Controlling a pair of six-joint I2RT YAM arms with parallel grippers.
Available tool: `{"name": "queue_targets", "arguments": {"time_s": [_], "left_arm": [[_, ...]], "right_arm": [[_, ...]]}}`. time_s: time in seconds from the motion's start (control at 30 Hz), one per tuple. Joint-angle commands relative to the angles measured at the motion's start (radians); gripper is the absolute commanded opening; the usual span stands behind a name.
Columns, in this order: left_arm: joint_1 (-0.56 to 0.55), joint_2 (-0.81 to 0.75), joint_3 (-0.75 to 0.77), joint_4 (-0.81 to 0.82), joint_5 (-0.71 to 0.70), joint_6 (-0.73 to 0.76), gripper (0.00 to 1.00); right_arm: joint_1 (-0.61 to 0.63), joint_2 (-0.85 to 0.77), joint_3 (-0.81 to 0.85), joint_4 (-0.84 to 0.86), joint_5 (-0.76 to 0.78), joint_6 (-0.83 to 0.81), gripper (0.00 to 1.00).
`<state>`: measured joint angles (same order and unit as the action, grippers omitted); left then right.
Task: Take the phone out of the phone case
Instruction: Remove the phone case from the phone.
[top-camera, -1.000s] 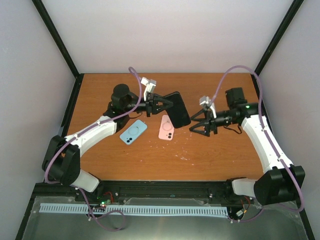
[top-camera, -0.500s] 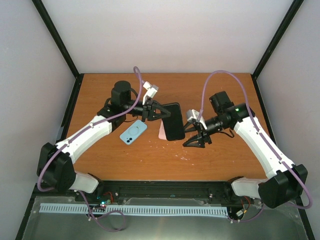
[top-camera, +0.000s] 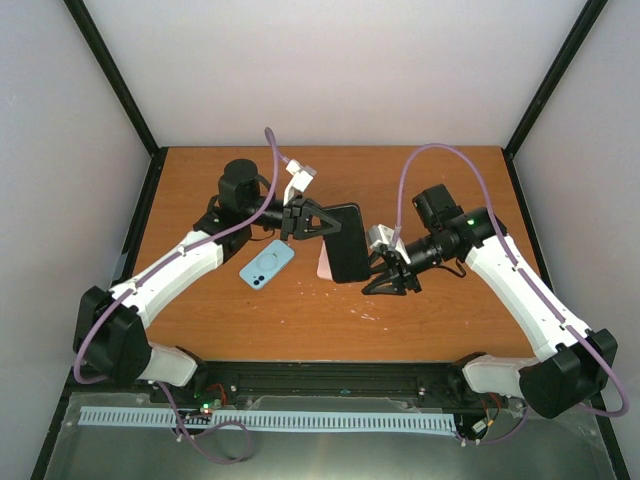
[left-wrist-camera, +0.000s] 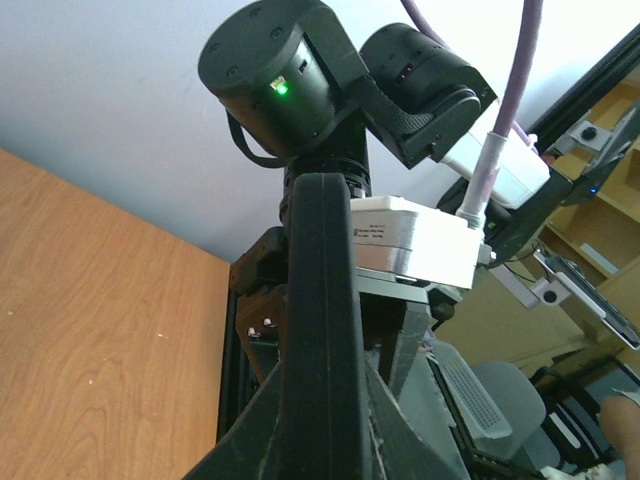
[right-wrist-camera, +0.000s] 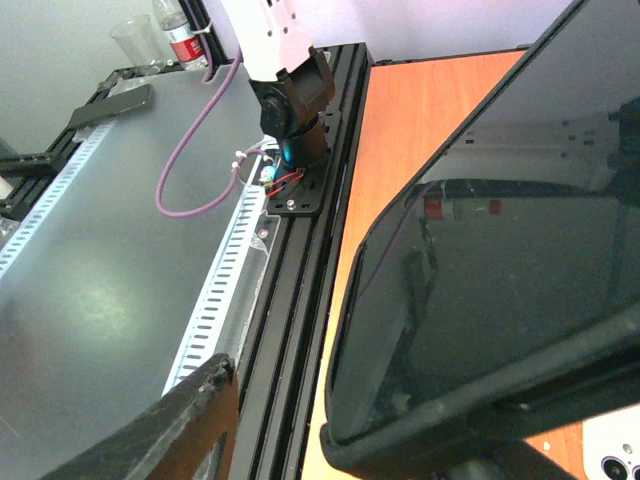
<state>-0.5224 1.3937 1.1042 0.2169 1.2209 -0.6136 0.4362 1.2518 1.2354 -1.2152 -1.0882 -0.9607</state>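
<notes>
**A:** Where is the phone?

**B:** The phone (top-camera: 347, 243), black and in a black case (left-wrist-camera: 320, 300), is up off the table (top-camera: 450, 320), above its middle. It hangs between the two arms.

**A:** Who has it?

**B:** The left gripper (top-camera: 325, 222). Its jaws are closed on the phone's left edge, and its wrist camera looks straight along that thin dark edge.

**A:** And the other side?

**B:** The right gripper (top-camera: 372, 262) is at the phone's right edge, with the jaws standing apart. In its wrist view one finger (right-wrist-camera: 560, 375) is mostly hidden behind the phone's edge. I can't tell whether it touches. The other finger (right-wrist-camera: 190, 420) is well off to the side, and there is a clear gap between it and the case rim. So there is no grip from that side.

**A:** Is the screen visible?

**B:** Yes. It is dark and glossy, and the case lip runs round it.

**A:** Anything underneath?

**B:** A pink case (top-camera: 328, 264) lies flat on the wood, partly hidden beneath the phone. A blue case (top-camera: 267, 264) lies just to its left, below the left arm. Whether either one has a phone inside, I can't tell.
</notes>
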Motion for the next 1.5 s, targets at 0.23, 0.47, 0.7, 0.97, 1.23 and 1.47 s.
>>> {"name": "queue_targets", "arguments": {"time_s": [0.23, 0.47, 0.7, 0.97, 1.23, 1.47], "left_arm": [[0.013, 0.041, 0.042, 0.070, 0.025, -0.007, 0.00], [0.013, 0.058, 0.014, 0.165, 0.056, -0.063, 0.00], [0.013, 0.056, -0.029, 0.278, 0.079, -0.141, 0.00], [0.006, 0.121, -0.089, 0.796, 0.224, -0.554, 0.00], [-0.034, 0.073, -0.064, 0.732, 0.335, -0.511, 0.00], [-0.094, 0.034, -0.033, 0.610, 0.395, -0.410, 0.00]], "right_arm": [[0.019, -0.036, 0.003, -0.090, -0.090, -0.097, 0.32], [0.022, -0.043, -0.005, -0.068, -0.118, -0.081, 0.24], [0.027, -0.031, -0.017, 0.015, -0.133, -0.024, 0.16], [0.029, -0.011, 0.011, 0.065, -0.066, -0.048, 0.13], [0.032, 0.012, 0.055, 0.030, -0.013, -0.108, 0.11], [0.030, 0.058, 0.061, 0.043, -0.014, -0.088, 0.08]]}}
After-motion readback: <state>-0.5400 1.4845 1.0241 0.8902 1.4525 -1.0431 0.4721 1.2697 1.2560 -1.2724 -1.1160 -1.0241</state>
